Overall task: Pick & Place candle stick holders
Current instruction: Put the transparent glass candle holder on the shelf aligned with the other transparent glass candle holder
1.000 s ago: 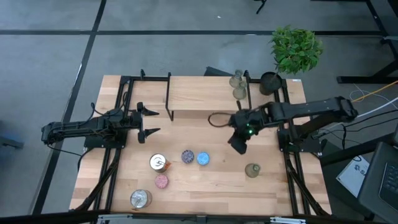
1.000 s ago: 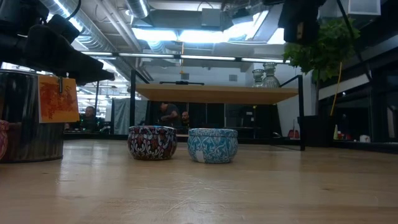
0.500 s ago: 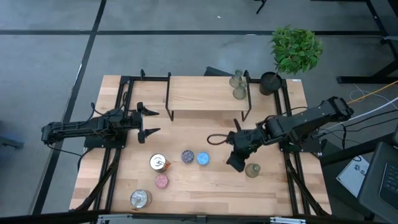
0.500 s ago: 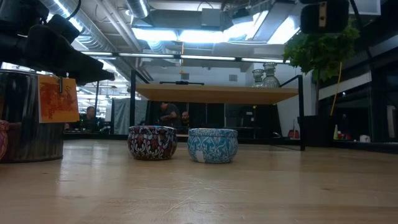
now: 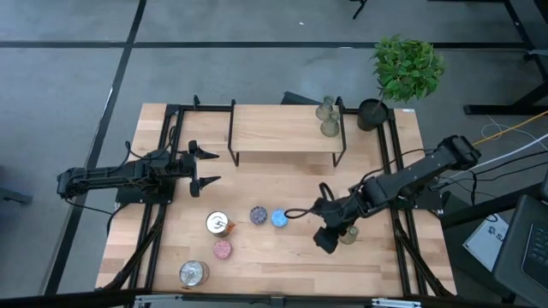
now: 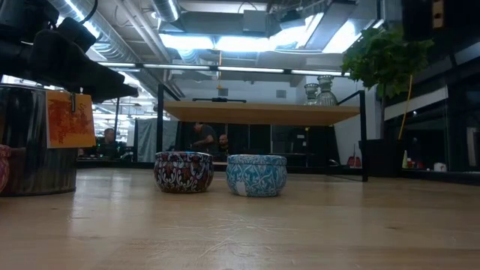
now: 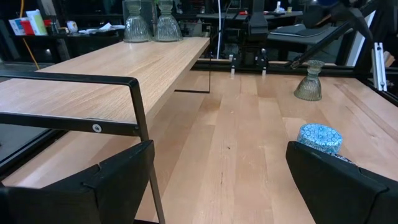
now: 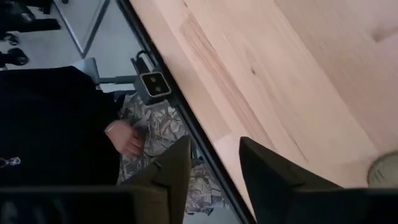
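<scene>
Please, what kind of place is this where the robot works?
Probably a robotics lab or workshop in an industrial hall: a wooden table with two mounted arms, bare ceiling ducts with strip lights, and people at workstations behind.

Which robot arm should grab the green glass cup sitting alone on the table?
Probably the right. The right gripper, fingers open, hangs right beside the green holder. The left gripper waits far off by the shelf.

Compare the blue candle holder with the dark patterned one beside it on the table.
The blue holder has a pale turquoise pattern; the dark patterned holder has red and navy markings. In the low view the blue one stands to the right and looks about as wide. Both are low round cups, upright on the wooden table, close together but apart.
</scene>
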You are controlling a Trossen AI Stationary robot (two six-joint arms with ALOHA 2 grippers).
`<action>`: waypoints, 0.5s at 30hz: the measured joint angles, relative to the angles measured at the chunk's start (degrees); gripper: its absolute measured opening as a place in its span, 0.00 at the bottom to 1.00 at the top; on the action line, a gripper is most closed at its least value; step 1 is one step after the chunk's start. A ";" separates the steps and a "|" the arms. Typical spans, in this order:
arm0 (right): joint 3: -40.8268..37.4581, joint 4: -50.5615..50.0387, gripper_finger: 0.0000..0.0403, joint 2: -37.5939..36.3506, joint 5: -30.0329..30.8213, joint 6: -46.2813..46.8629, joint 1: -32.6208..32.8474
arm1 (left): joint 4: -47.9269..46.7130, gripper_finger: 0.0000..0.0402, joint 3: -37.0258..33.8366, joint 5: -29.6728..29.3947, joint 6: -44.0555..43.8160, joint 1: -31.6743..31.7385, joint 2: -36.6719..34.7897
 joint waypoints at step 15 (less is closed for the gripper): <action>0.00 -19.66 0.42 0.00 -3.11 5.66 5.74 | 0.00 0.90 -0.02 0.00 0.00 0.01 0.01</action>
